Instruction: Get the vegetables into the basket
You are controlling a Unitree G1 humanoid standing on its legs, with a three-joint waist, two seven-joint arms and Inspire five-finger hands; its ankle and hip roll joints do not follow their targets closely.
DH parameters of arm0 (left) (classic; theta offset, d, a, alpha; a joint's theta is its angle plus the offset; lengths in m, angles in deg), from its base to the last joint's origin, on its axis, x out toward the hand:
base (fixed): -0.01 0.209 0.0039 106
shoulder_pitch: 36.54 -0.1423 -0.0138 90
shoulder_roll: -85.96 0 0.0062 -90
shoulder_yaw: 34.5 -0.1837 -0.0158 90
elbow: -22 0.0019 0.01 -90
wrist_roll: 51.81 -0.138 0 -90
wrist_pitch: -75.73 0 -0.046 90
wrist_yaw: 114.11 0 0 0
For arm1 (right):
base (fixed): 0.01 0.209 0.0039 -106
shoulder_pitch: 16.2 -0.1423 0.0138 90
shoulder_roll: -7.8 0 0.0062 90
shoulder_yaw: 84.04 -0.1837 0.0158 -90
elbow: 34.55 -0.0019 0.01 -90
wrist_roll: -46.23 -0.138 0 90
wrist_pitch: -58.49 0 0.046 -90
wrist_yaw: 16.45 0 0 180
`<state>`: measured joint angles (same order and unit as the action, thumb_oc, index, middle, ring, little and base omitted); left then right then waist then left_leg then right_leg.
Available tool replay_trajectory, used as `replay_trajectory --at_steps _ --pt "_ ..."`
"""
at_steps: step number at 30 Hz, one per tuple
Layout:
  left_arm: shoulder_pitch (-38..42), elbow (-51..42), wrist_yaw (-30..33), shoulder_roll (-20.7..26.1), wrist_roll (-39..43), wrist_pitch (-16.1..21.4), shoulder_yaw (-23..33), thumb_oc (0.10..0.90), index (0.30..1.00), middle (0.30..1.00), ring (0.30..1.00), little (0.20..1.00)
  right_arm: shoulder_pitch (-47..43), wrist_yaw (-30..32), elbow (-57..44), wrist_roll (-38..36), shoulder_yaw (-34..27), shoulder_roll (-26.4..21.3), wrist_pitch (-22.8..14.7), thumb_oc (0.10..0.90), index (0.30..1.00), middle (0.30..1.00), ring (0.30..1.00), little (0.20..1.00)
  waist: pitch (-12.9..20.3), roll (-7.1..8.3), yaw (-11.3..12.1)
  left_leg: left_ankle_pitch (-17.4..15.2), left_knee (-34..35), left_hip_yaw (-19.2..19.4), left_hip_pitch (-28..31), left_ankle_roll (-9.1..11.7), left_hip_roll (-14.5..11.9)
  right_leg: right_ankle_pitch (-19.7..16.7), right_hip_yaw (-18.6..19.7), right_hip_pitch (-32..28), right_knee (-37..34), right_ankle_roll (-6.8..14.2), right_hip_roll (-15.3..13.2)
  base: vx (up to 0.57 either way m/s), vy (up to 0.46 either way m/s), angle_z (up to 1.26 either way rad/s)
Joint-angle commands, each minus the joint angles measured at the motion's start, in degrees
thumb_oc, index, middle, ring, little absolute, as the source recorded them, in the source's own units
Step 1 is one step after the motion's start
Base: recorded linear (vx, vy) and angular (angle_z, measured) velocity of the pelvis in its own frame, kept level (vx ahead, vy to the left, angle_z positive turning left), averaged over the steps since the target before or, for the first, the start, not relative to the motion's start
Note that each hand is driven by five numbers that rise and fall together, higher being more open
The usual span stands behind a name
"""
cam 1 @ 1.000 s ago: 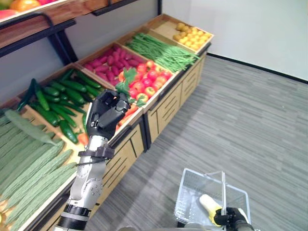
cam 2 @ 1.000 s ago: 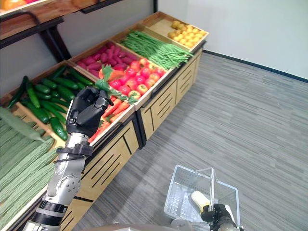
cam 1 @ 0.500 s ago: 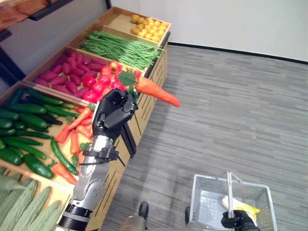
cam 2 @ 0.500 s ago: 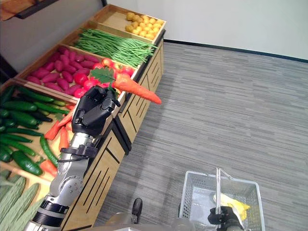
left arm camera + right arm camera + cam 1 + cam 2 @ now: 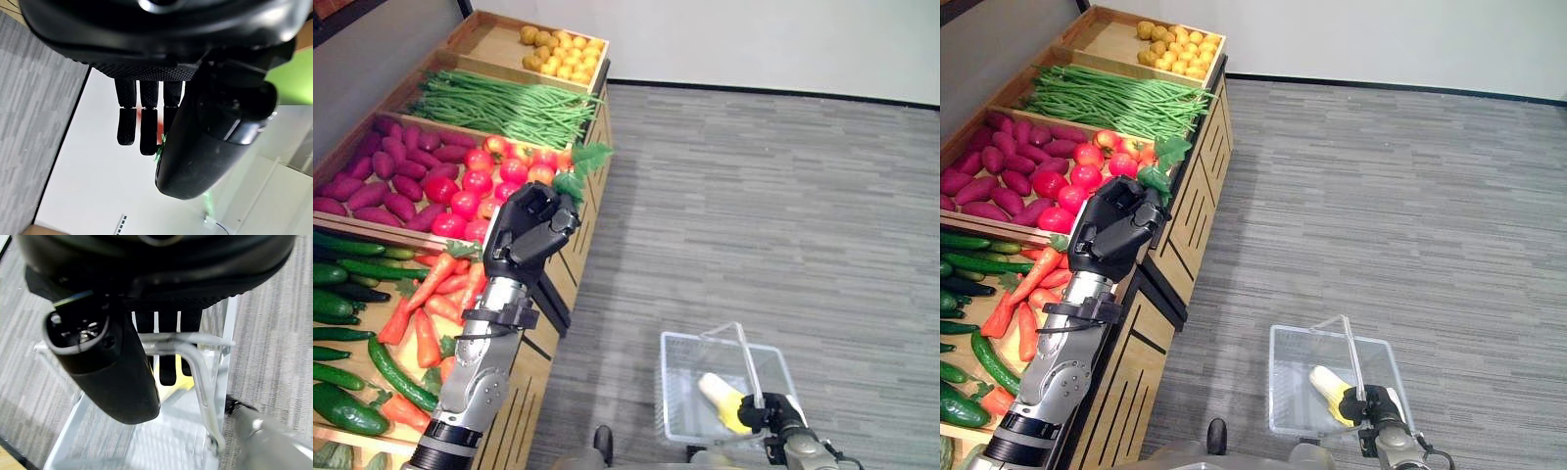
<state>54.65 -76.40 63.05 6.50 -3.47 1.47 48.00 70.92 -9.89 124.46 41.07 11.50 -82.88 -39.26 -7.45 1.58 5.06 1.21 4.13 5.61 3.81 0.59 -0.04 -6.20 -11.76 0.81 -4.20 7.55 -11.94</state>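
Up over the front edge of the produce stand, the left hand (image 5: pixel 530 227) is raised on a bent arm, its thumb side turned toward the head camera and its fingers (image 5: pixel 147 125) curled inward with the thumb folded across them. Green carrot leaves (image 5: pixel 579 168) stick out past the knuckles toward the tomatoes, and in the left wrist view a sliver of orange and green shows between the fingers and thumb, so the hand is clenched on a carrot whose body is almost wholly hidden behind it.

Low at the near right, the right hand (image 5: pixel 767 416) grips the handle (image 5: pixel 195 363) of the plastic basket (image 5: pixel 677 392); its wrist view shows the fingers wrapped round the plastic bar. The basket hangs over the floor, well apart from the stand, and a yellow-and-white cabbage lies inside it.

The stand is a row of wooden bins with slatted fronts. From the far end they hold small yellow fruit (image 5: pixel 558 51), long green beans (image 5: pixel 499 98), purple sweet potatoes (image 5: pixel 372 181) beside red tomatoes (image 5: pixel 480 181), and then, nearest the robot, dark green cucumbers (image 5: pixel 342 294) beside loose carrots (image 5: pixel 435 294). The raised left hand sits just in front of the divider between the tomato bin and the carrot bin.

Grey striped carpet (image 5: pixel 754 196) covers the floor, meeting a white wall (image 5: pixel 754 39) along a dark skirting strip.
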Motion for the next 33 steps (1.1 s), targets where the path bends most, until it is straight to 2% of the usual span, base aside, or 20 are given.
replay_trajectory --at_steps 1,3,4,8,10,16,22,30,33 --pt "2.9 -6.6 -2.9 0.6 -1.1 4.8 3.7 0.400 0.300 0.300 0.300 0.300 -0.3 1.1 -1.5 0.4 0.7 -3.4 -2.8 0.400 0.300 0.300 0.300 0.300 4.0 1.24 0.2 -2.4 -6.6 -1.6 -6.6 1.8 -1.9 0.1 -1.2 -0.7 4.8 4.4 -4.6 0.02 -0.081 -0.09" --pt "2.2 -6.2 -3.1 0.3 -1.3 4.5 3.7 0.400 0.300 0.300 0.300 0.300 0.2 0.9 -1.2 0.5 0.9 -3.5 -2.8 0.400 0.300 0.300 0.300 0.300 4.7 1.23 0.1 -1.7 -5.4 -1.5 -5.9 2.4 -2.6 0.7 -1.3 -1.5 2.9 4.1 -3.8 0.04 -0.129 -0.10" --pt "2.0 -6.2 -3.5 0.4 -1.0 4.4 3.3 0.400 0.300 0.300 0.300 0.300 0.4 0.8 -1.2 0.4 0.9 -4.1 -3.0 0.400 0.300 0.300 0.300 0.300 5.5 1.00 -0.1 -0.1 -3.4 -1.8 -5.4 3.3 -3.4 0.9 -1.8 -2.7 0.9 3.8 -2.8 0.05 -0.146 -0.10" --pt "2.7 -6.1 -4.0 0.4 -0.5 4.2 2.1 0.400 0.300 0.300 0.300 0.300 -0.1 1.1 -1.8 0.6 1.0 -5.8 -3.1 0.400 0.300 0.300 0.300 0.300 6.0 0.57 -0.5 1.7 -0.8 -2.4 -5.0 4.2 -4.4 1.2 -2.7 -3.6 -0.8 3.6 -1.9 0.02 -0.115 -0.01" --pt "3.5 -5.3 -4.9 -0.1 0.3 3.3 -0.4 0.400 0.300 0.300 0.300 0.300 -1.3 1.8 -4.6 0.9 0.8 -9.0 -3.3 0.400 0.300 0.300 0.300 0.300 6.4 -0.27 -1.1 2.5 0.3 -2.6 -4.5 4.8 -5.3 2.1 -2.7 -3.7 -0.8 3.5 -1.1 0.01 -0.113 0.06" --pt "4.2 -3.7 -5.9 0.5 0.4 2.0 -3.7 0.400 0.300 0.300 0.300 0.300 -3.3 2.1 -11.1 1.0 1.0 -12.4 -3.9 0.400 0.300 0.300 0.300 0.300 6.7 -0.88 -1.7 2.5 0.9 -2.2 -3.9 5.0 -5.8 2.4 -2.4 -4.0 -0.8 3.4 -0.7 0.00 -0.022 0.02" --pt "5.2 -1.7 -8.0 3.4 -1.0 0.1 -7.8 0.400 0.300 0.300 0.300 0.300 -4.8 1.1 -25.9 2.3 2.0 -16.8 -4.9 0.400 0.300 0.300 0.300 0.300 7.4 -1.10 -2.9 1.6 0.9 -1.0 -3.4 4.7 -5.3 1.6 -0.8 -3.3 -0.8 3.8 -1.3 0.00 0.016 -0.10" --pt "8.3 2.8 -8.2 5.6 -5.1 -1.0 -11.6 0.400 0.300 0.300 0.300 0.300 -8.0 0.6 -38.4 2.2 3.2 -18.2 -5.6 0.400 0.300 0.300 0.300 0.300 7.7 -0.81 -3.6 0.9 0.9 -0.3 -2.9 4.4 -5.0 0.9 0.3 -2.8 -0.8 4.2 -1.9 0.00 0.014 -0.06" --pt "9.5 4.3 -8.1 6.1 -6.0 -1.3 -12.8 0.400 0.300 0.300 0.300 0.300 -9.5 0.5 -39.6 1.5 3.9 -18.4 -5.8 0.400 0.300 0.300 0.300 0.300 7.7 -0.72 -3.6 0.8 0.9 -0.2 -2.8 4.3 -5.0 0.9 0.3 -2.9 -0.8 4.2 -1.9 0.00 0.004 -0.03"
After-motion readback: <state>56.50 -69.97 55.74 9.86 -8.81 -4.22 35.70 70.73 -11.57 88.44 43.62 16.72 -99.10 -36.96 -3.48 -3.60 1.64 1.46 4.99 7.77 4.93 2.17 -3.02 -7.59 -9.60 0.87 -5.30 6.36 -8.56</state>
